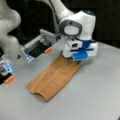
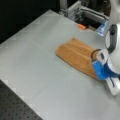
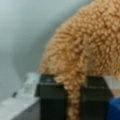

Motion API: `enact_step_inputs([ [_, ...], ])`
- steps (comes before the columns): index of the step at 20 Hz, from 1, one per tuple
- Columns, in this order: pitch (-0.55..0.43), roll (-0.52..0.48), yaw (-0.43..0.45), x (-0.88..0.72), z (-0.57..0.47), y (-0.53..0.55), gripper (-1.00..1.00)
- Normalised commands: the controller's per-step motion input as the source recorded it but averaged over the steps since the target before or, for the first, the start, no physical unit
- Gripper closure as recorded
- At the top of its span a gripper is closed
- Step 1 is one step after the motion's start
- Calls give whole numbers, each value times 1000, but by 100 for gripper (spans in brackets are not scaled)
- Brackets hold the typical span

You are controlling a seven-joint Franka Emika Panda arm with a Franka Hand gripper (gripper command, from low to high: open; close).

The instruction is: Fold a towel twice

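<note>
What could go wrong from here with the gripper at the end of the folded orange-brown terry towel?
The gripper pinches only a thin ridge of the orange-brown terry towel, seen in the wrist view; it may slip free. The layers lie loosely and could shift apart if dragged across the grey table.

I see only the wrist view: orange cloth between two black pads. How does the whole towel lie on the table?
Observer: In a front view the towel lies as a long narrow strip, already folded in half.
Operator: Which end does the tool hold?
Observer: The tool grips the end at the front view's top right; the other end rests on the table.
</note>
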Motion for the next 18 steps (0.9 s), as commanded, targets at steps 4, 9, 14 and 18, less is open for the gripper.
enact_step_inputs([
  [4, 205, -35, 319, -292, 388, -387, 100],
  [9, 184, 70, 272, -229, 211, -392, 100],
  [14, 119, 151, 285, -169, 166, -547, 100],
  [18, 56, 194, 298, -197, 176, -750, 100],
])
